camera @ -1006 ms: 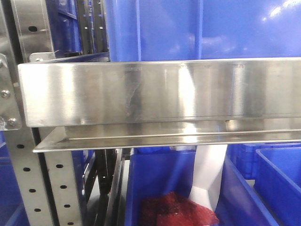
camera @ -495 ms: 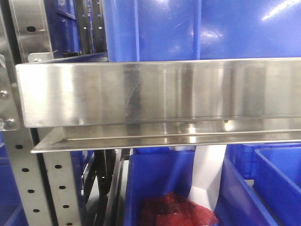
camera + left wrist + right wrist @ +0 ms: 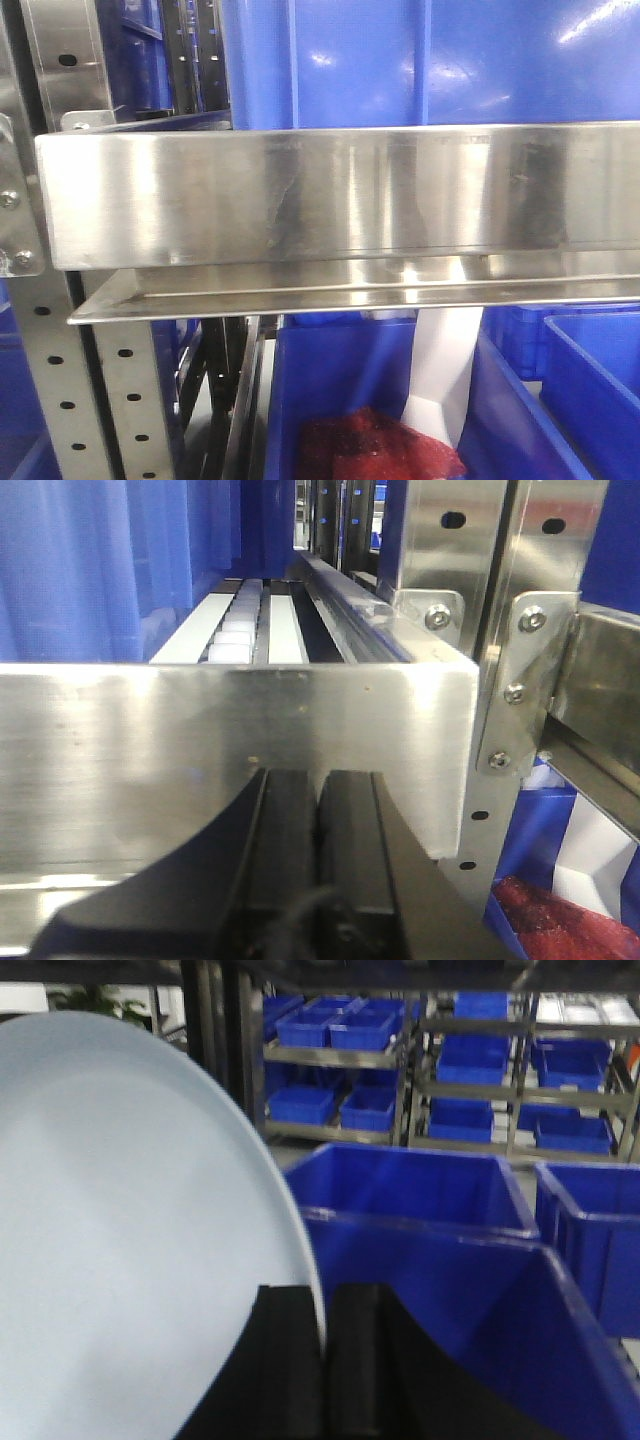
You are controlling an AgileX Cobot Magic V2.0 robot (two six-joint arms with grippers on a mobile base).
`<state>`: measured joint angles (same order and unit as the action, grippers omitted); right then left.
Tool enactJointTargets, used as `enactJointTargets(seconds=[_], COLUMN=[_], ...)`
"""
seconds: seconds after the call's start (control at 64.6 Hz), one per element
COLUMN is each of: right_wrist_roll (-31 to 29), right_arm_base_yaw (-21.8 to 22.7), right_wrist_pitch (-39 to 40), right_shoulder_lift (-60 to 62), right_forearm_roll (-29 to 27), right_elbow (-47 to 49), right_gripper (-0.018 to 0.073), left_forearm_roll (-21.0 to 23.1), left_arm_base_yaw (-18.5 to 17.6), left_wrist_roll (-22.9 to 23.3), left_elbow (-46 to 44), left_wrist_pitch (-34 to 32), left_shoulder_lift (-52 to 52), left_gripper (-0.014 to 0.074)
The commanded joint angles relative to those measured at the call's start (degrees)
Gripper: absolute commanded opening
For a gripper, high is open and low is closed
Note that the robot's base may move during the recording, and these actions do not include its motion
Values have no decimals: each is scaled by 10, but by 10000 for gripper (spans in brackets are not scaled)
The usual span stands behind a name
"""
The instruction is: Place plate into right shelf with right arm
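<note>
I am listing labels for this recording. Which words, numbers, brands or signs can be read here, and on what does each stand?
None: no text can be read in any view. The plate, the right shelf and the blue bins show no writing.

Distant steel racks (image 3: 412, 1080) hold blue bins (image 3: 365, 1028); grey floor (image 3: 292, 1150).

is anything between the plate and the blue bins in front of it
Nothing visible does. In the right wrist view the right gripper grips the plate by its edge, and the space ahead is open up to the blue bins. Only the nearest blue wall rises low in front.
</note>
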<state>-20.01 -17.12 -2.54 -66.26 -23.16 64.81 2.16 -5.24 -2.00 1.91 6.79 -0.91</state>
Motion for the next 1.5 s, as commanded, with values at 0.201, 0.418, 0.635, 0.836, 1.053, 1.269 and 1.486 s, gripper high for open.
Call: enactJointTargets(seconds=[0.201,0.418,0.635,0.836,1.053,1.269,1.486], right_wrist_roll=[2,2,2,2,2,3,7], right_arm_base_yaw=[2,2,2,2,2,2,2], right_wrist_pitch=[1,-1,-51,-141,-233,-311,-354], right_shoulder_lift=[-55,-53,13,113,207,291,344], right_forearm_roll=[-6,-6,-6,-6,-6,-6,-6], right_elbow=[24,24,24,24,24,24,24], right_gripper=[544,624,623,621,608,321,56], left_forearm_roll=[2,2,2,2,2,2,2], left_arm_base_yaw=[-1,-1,-1,-1,-1,-1,-1], left_wrist_roll=[2,2,2,2,2,2,2], left_elbow=[5,5,5,5,5,5,5], left_wrist_pitch=[-49,-49,-49,-49,-49,-49,-49], left_shoulder_lift=[-3,-3,-3,-3,-3,-3,-3], left_gripper=[-47,-47,-47,-47,-47,-47,-47])
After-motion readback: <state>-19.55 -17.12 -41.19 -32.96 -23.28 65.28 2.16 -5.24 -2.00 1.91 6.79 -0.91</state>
